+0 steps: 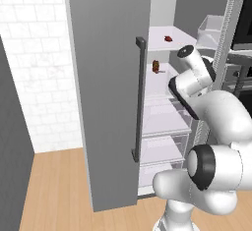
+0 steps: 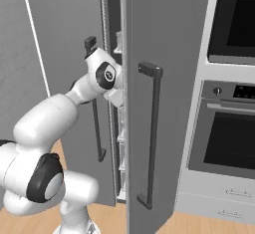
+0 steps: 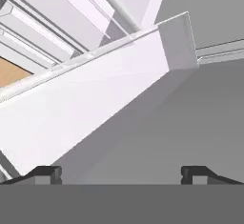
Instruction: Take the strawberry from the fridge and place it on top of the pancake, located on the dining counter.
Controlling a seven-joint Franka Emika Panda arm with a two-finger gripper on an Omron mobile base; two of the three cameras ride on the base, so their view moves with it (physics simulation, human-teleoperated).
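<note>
In the left base view the open near door of the fridge [image 1: 110, 77] covers the left part of the shelves, and the arm's own white body hides the right part. In the right base view the other fridge door stands in front, so the inside shows as a thin slit and the arm's wrist goes out of sight behind the door edge.

The arm rises from the base, bends at the elbow and reaches forward and up into the fridge at about middle-shelf height. The hand [image 3: 121, 173] shows in the hand view, where its two dark tips stand far apart at the bottom edge with nothing between them; it holds nothing. Past the tips lie a slanted white shelf [image 3: 81, 104] and grey fridge wall.

The strawberry [image 1: 168, 39] lies on the top white shelf, far back, above and left of the wrist. One shelf lower stands a small brown-orange bottle [image 1: 156, 67]. A clear bin [image 1: 212, 30] sits at upper right; its contents cannot be made out.
</note>
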